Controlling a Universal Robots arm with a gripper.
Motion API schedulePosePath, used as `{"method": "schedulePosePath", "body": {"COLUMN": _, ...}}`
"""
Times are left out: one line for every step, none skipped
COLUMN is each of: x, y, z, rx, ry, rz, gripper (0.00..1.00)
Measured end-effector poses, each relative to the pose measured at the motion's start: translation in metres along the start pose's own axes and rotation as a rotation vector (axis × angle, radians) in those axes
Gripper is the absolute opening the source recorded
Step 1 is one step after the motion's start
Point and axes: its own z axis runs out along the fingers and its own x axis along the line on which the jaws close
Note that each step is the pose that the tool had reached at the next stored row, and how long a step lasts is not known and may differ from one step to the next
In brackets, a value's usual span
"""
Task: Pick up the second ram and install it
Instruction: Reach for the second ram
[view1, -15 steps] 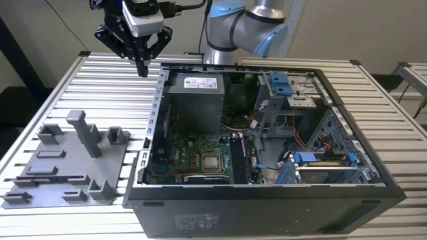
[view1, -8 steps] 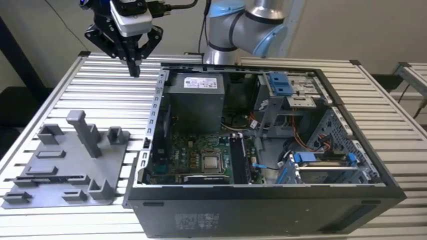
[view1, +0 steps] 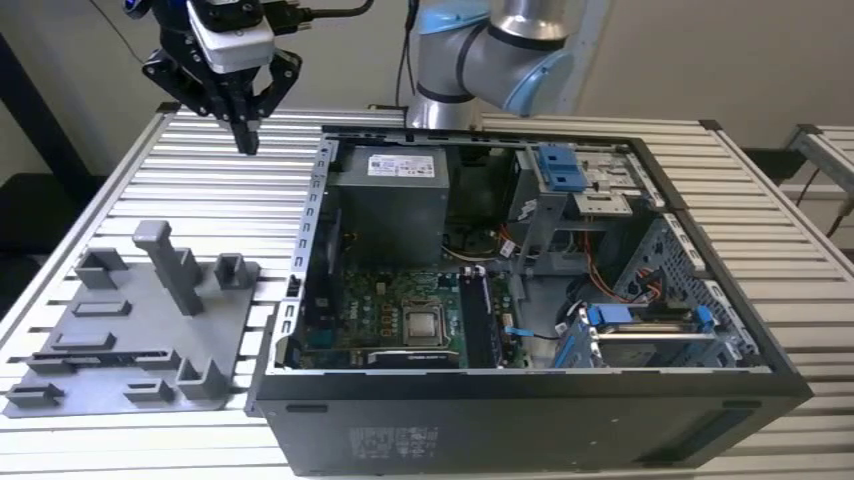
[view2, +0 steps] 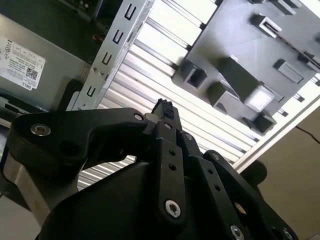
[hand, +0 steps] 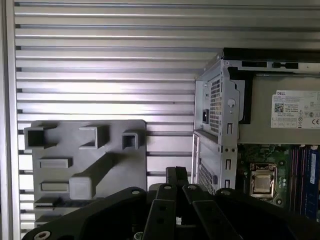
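Observation:
My gripper (view1: 247, 140) hangs high over the slatted table, beyond the far left corner of the open computer case (view1: 534, 400) as the exterior view shows it. Its two black fingers are pressed together, shut, with nothing visible between them; both wrist views show the same joined tips (view2: 162, 107) (hand: 176, 175). Below it, toward the exterior view's left, lies the grey plastic tray (view1: 134, 340) with its upright blocks. The green motherboard (view1: 387, 310) with its long black sockets (view1: 477, 315) lies inside the case. The second ram stands in the tray's holders.
The case's metal side wall (view1: 310, 230) rises between tray and motherboard. A grey power supply (view1: 387, 200) fills the case's far corner, and drive bays with blue clips (view1: 567, 170) and cables sit at the exterior view's right. The arm's base (view1: 494, 60) stands behind the case.

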Motion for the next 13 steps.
{"method": "schedulePosePath", "body": {"x": 0.0030, "y": 0.0000, "z": 0.0000, "rx": 0.0000, "ry": 0.0000, "rz": -0.001, "gripper": 0.11}}
{"method": "schedulePosePath", "body": {"x": 0.0057, "y": 0.0000, "z": 0.0000, "rx": 0.0000, "ry": 0.0002, "rz": -0.002, "gripper": 0.11}}
{"method": "schedulePosePath", "body": {"x": 0.0084, "y": 0.0000, "z": 0.0000, "rx": 0.0000, "ry": 0.0003, "rz": -0.004, "gripper": 0.11}}
{"method": "schedulePosePath", "body": {"x": 0.0111, "y": 0.0000, "z": 0.0001, "rx": -0.0001, "ry": 0.0006, "rz": -0.005, "gripper": 0.11}}
{"method": "schedulePosePath", "body": {"x": 0.0138, "y": 0.0000, "z": 0.0001, "rx": -0.0001, "ry": 0.0011, "rz": -0.006, "gripper": 0.11}}
{"method": "schedulePosePath", "body": {"x": 0.0164, "y": 0.0000, "z": 0.0001, "rx": 0.0000, "ry": 0.0016, "rz": -0.007, "gripper": 0.11}}
{"method": "schedulePosePath", "body": {"x": 0.0192, "y": -0.0001, "z": 0.0001, "rx": -0.0001, "ry": 0.0021, "rz": -0.007, "gripper": 0.11}}
{"method": "schedulePosePath", "body": {"x": 0.0219, "y": -0.0001, "z": 0.0001, "rx": -0.0001, "ry": 0.0027, "rz": -0.008, "gripper": 0.11}}
{"method": "schedulePosePath", "body": {"x": 0.0245, "y": -0.0001, "z": 0.0001, "rx": -0.0001, "ry": 0.0033, "rz": -0.009, "gripper": 0.11}}
{"method": "schedulePosePath", "body": {"x": 0.0272, "y": -0.0001, "z": 0.0001, "rx": -0.0001, "ry": 0.0038, "rz": -0.010, "gripper": 0.11}}
{"method": "schedulePosePath", "body": {"x": 0.0301, "y": -0.0001, "z": 0.0001, "rx": -0.0001, "ry": 0.0044, "rz": -0.011, "gripper": 0.11}}
{"method": "schedulePosePath", "body": {"x": 0.0327, "y": -0.0001, "z": 0.0001, "rx": -0.0001, "ry": 0.0049, "rz": -0.012, "gripper": 0.11}}
{"method": "schedulePosePath", "body": {"x": 0.0355, "y": -0.0001, "z": 0.0000, "rx": -0.0002, "ry": 0.0055, "rz": -0.013, "gripper": 0.11}}
